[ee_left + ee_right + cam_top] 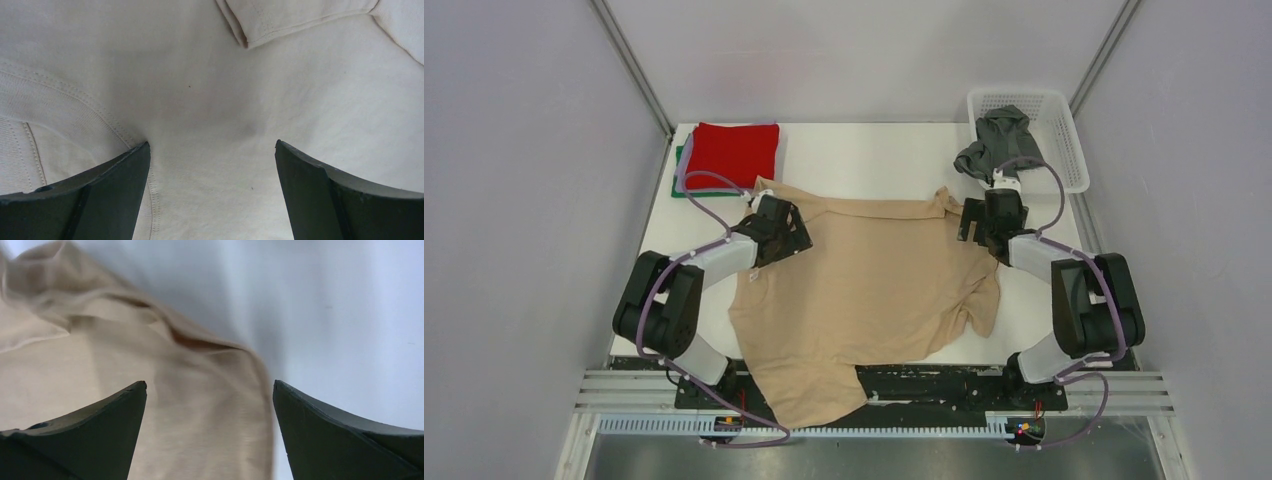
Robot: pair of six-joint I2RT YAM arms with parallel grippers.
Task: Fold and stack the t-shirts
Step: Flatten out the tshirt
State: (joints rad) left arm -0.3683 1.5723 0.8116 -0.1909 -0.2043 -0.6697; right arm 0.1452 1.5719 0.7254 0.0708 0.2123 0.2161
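A large tan t-shirt [874,290] lies spread on the white table, its lower part hanging over the near edge. My left gripper [786,228] is open over its left shoulder; the left wrist view shows the cloth [210,100] and a stitched seam between the spread fingers. My right gripper [980,222] is open over the shirt's right edge [200,405], the cloth between the fingers, bare table to the right. A folded red t-shirt [732,152] lies on a green one [680,172] and a lavender one at the back left. A dark grey t-shirt [996,145] hangs out of the basket.
A white mesh basket [1054,140] stands at the back right corner. Grey walls close in both sides and the back. Metal rails [884,390] run along the near edge by the arm bases.
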